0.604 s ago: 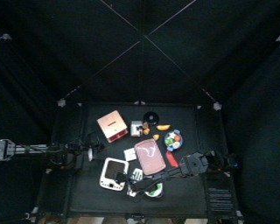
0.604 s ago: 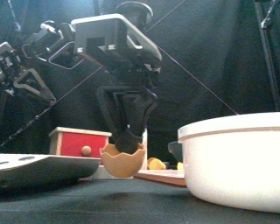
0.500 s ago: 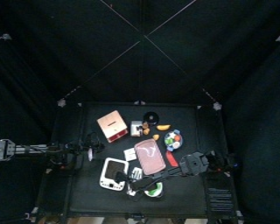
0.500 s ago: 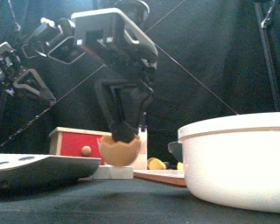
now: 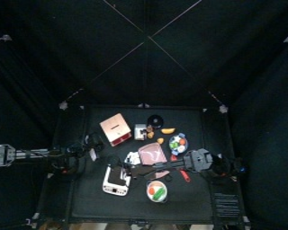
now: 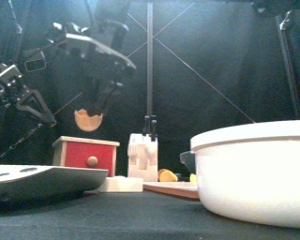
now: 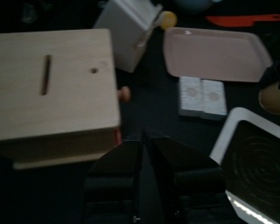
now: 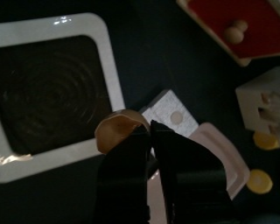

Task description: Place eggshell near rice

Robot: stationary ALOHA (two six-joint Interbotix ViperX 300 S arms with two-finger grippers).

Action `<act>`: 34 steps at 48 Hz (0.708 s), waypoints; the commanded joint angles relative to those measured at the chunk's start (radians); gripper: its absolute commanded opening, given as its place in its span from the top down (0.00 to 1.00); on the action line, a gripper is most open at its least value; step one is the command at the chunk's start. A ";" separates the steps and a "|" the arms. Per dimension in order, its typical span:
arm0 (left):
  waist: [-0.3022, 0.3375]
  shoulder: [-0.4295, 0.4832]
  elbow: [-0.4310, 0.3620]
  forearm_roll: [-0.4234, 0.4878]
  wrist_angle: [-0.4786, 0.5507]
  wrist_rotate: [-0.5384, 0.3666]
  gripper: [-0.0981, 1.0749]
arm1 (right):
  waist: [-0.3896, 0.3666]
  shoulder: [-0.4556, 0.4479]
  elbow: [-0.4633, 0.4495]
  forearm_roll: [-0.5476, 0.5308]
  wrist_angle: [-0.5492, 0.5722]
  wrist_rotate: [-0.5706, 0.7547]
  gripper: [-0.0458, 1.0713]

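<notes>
Top view, arms: my two arms meet over one table [image 5: 214, 135]; my left gripper [image 5: 94, 161] is in front of the red box [image 5: 114, 128], and my right gripper [image 5: 136, 162] reaches across the pink tray [image 5: 157, 154].
Top view, count: one red box, one pink tray to its front right, one white scale [image 5: 116, 178] in front of it, one white bowl [image 5: 157, 190] nearest the front edge. The eggshell is too small to pick out here.
Front view, eggshell: one eggshell [image 6: 87, 119] hangs in the air in front of the red box [image 6: 86, 151], clear of it, pinched in my right gripper [image 6: 94, 112].
Front view, count: one white bowl [image 6: 259, 178] far right of the box, one scale [image 6: 34, 178] on its left, one white block [image 6: 142, 155] just to its right.
Left wrist view: my left gripper [image 7: 149, 149] has its jaws pressed together, holding nothing. One box [image 7: 55, 87], two white tiles [image 7: 201, 96] beside it, one tray [image 7: 219, 52] beyond them.
Right wrist view: my right gripper [image 8: 146, 133] pinches the single eggshell [image 8: 119, 129] above a white tile [image 8: 171, 112], between the scale [image 8: 49, 83] and the red box [image 8: 241, 26]. Two yellow discs [image 8: 268, 140] lie near the block.
</notes>
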 commanded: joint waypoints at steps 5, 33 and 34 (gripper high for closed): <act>0.009 0.003 -0.015 -0.034 0.169 -0.002 0.44 | -0.057 0.015 -0.028 0.032 -0.135 -0.015 0.62; 0.009 0.003 -0.015 -0.057 0.221 -0.002 0.44 | -0.115 0.038 0.044 0.035 -0.293 -0.006 0.35; 0.009 0.003 -0.017 -0.057 0.221 -0.002 0.44 | -0.115 0.037 0.044 0.035 -0.293 -0.005 0.34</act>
